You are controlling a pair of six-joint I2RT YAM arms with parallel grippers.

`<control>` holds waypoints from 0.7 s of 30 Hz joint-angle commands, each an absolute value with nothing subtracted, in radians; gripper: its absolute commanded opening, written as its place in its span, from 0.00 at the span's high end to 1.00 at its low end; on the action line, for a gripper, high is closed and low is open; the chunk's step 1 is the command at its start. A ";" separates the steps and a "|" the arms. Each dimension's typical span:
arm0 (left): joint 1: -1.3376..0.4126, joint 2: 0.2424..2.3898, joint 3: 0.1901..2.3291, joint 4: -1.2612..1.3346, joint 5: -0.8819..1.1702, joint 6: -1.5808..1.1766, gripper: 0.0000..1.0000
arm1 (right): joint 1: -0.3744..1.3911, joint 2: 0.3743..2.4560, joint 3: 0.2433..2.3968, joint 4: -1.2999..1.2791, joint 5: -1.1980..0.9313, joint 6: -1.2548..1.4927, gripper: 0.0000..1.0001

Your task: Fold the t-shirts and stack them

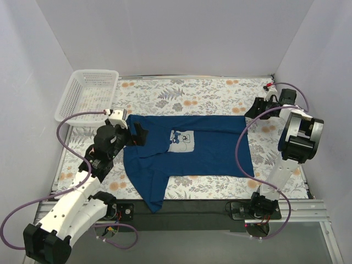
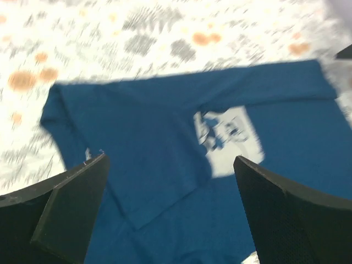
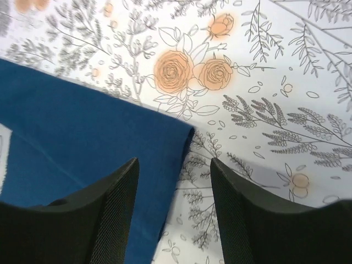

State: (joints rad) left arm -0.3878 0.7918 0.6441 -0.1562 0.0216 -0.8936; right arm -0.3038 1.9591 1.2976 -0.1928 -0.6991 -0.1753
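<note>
One navy t-shirt [image 1: 212, 148] lies spread on the floral tablecloth, its light grey print [image 1: 181, 141] facing up. Its left part is folded over toward the middle, and a sleeve [image 1: 154, 198] reaches the table's front edge. My left gripper [image 1: 136, 135] hovers over the shirt's left side; in the left wrist view it [image 2: 169, 159] is wide open with only the t-shirt [image 2: 165, 132] below it. My right gripper [image 1: 252, 110] is at the shirt's far right corner. In the right wrist view it [image 3: 174, 162] is open, with the t-shirt's [image 3: 82, 137] edge running under the gap.
A white lattice basket [image 1: 88, 96] stands at the back left corner, partly over the table's edge. White walls close in the table at the left, back and right. A dark strip [image 1: 198, 208] marks the table's front edge.
</note>
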 commanded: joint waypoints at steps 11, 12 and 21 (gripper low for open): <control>-0.385 0.690 0.577 -0.202 -0.135 -0.844 0.11 | -0.183 2.112 1.437 -0.351 -0.495 -0.206 0.49; -0.384 0.686 0.575 -0.202 -0.132 -0.844 0.11 | -0.180 2.115 1.437 -0.353 -0.495 -0.209 0.50; -0.383 0.676 0.574 -0.201 -0.126 -0.844 0.11 | -0.173 2.114 1.460 -0.387 -0.492 -0.227 0.99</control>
